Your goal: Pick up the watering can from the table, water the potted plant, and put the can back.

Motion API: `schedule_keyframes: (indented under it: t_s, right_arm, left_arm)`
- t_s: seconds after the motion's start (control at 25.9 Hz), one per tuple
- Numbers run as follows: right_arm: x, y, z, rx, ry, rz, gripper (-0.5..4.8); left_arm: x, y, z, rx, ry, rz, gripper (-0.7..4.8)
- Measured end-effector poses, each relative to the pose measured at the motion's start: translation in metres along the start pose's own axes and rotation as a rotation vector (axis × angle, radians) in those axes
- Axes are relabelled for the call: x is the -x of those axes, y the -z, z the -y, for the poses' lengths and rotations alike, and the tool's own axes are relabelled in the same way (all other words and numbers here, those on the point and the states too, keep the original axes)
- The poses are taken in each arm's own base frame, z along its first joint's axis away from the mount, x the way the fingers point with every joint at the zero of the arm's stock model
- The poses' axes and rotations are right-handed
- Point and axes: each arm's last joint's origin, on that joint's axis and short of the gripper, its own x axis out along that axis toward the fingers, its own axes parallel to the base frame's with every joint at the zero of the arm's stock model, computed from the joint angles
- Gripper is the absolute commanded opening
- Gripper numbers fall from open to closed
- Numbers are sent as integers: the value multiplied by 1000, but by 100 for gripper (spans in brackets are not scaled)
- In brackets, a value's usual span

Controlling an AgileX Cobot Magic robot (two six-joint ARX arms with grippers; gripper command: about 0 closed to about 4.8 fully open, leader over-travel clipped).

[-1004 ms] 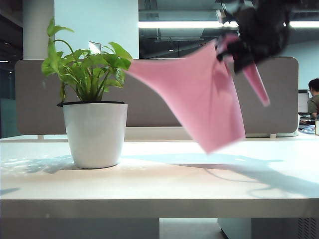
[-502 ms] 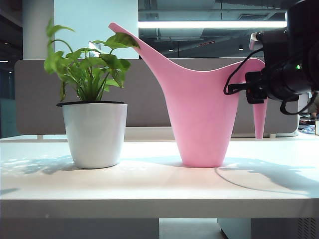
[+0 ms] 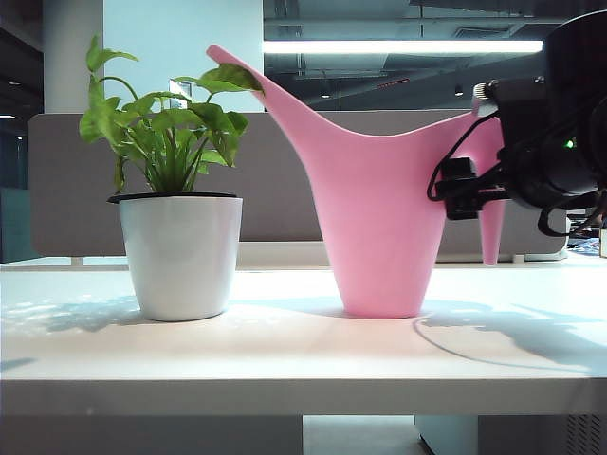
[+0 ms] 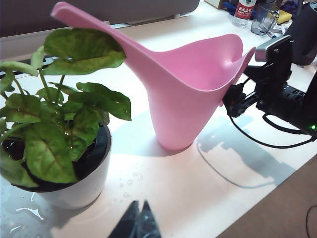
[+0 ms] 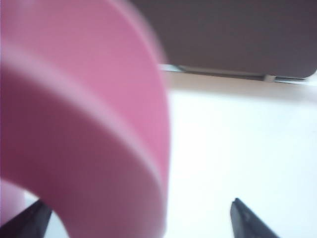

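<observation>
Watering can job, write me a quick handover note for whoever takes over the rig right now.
Right gripper: open, fingers either side of the handle of the tall pink plastic watering can, no grip.
Left gripper: shut, holding nothing, near the small green potted plant in its white pot.
The can stands upright on the white table, beside the plant, spout tip among the leaves.
Done: can set back down. Water drops lie by the pot.
Left: withdraw the right arm.
</observation>
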Motion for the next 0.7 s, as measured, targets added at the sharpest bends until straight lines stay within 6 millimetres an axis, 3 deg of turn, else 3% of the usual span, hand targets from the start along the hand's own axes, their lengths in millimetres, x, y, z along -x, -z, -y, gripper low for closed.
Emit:
schedule_keyframes:
  t_s: [0.42,0.54,0.58,0.7]
  right_arm:
    - [25,-33,4,-3,-37,-70,479]
    - [44,-36,10,-55,-37,-99,479]
    - [50,-35,12,-56,-37,-107,435]
    - [72,-32,18,-60,-41,-124,118]
  left_arm:
    - [0,0,0,0,0,0,3]
    - [1,0,-2,4,-10,3,3]
    - [1,0,-3,6,-16,6,3]
    - [7,-1,-7,14,-45,23,3]
